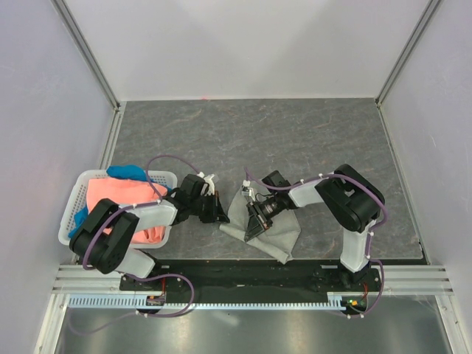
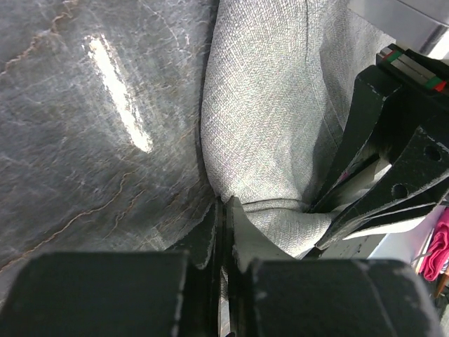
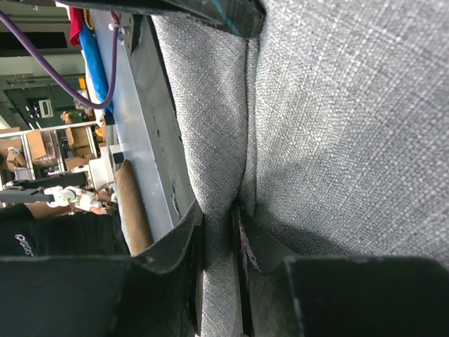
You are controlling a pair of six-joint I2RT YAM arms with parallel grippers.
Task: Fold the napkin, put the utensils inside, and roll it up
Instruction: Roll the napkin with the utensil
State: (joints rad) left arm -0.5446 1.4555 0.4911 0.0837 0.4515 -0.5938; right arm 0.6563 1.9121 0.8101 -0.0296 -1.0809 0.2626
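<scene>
The light grey napkin lies mostly spread near the front middle of the table, its front edge folded up at both grippers. My right gripper is shut on a raised fold of the napkin, seen close in the right wrist view. A thin pink sliver shows at the inner edge of its right finger; no utensil shows plainly. My left gripper is at the napkin's left edge, its jaws pressed together on the cloth's corner in the left wrist view. The right gripper's fingers are close beside it.
A white basket stands at the left, holding a coral-orange cloth and a blue cloth. The dark marbled table stretches behind the napkin. White walls enclose three sides. A metal rail runs along the front edge.
</scene>
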